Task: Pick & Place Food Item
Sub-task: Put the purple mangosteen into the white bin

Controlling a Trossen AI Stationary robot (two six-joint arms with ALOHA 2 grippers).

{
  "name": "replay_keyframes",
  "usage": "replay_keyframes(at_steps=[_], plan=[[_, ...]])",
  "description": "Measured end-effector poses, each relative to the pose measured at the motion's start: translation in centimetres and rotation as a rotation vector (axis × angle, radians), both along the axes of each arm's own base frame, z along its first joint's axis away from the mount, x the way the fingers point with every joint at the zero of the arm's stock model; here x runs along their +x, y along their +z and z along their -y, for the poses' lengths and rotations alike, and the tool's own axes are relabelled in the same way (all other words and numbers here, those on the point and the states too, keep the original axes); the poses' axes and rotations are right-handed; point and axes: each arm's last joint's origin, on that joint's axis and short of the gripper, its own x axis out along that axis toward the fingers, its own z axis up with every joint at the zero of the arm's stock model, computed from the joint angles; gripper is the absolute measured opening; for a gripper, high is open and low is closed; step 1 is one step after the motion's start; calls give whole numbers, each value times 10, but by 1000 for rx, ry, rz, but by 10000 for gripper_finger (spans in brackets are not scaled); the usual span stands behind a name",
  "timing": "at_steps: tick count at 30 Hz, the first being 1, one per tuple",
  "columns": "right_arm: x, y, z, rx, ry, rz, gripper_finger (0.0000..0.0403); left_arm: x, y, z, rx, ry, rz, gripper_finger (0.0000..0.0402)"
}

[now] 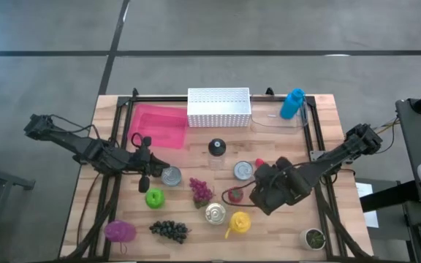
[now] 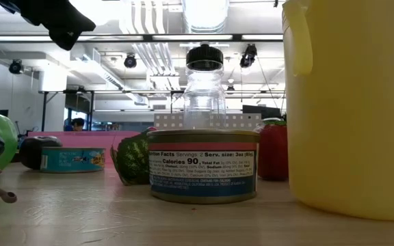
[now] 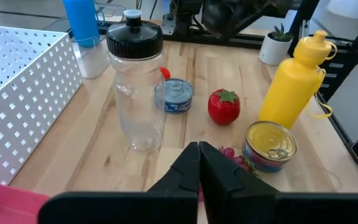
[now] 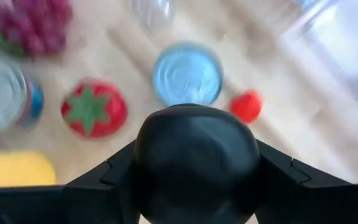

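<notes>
Three cans (image 1: pixel 171 175), two grape bunches (image 1: pixel 201 190), one strawberry (image 1: pixel 235 195).

One camera looks straight down on the whole counter (image 1: pixel 283 234). Another sits at counter height, close behind a can (image 2: pixel 202 166). Each wrist camera looks past its arm; both see the strawberry (image 3: pixel 223 107).

Even, bright overhead light falls on the table (image 1: pixel 283 226), casting only soft, short shadows. In the low view, ceiling lamps (image 2: pixel 204 14) at twelve o'clock glare white, and the yellow bottle (image 2: pixel 354 102) at three o'clock looms softly. The right wrist view is smeared with motion blur; the left wrist view is sharp.
</notes>
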Motion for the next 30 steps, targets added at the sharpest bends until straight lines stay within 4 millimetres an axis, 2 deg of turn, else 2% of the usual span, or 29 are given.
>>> replay_keyframes(at_steps=[6,10,23,30], plan=[[11,31,8,-78,-10,116,215,0,0,0,0,0,0,6],[19,50,24,-137,-42,170,217,0,0,0,0,0,0,6],[43,88,119,-245,-108,108,218,0,0,0,-7,3,0,6],[53,91,181,-224,-157,133,219,0,0,0,-7,3,0,6]])
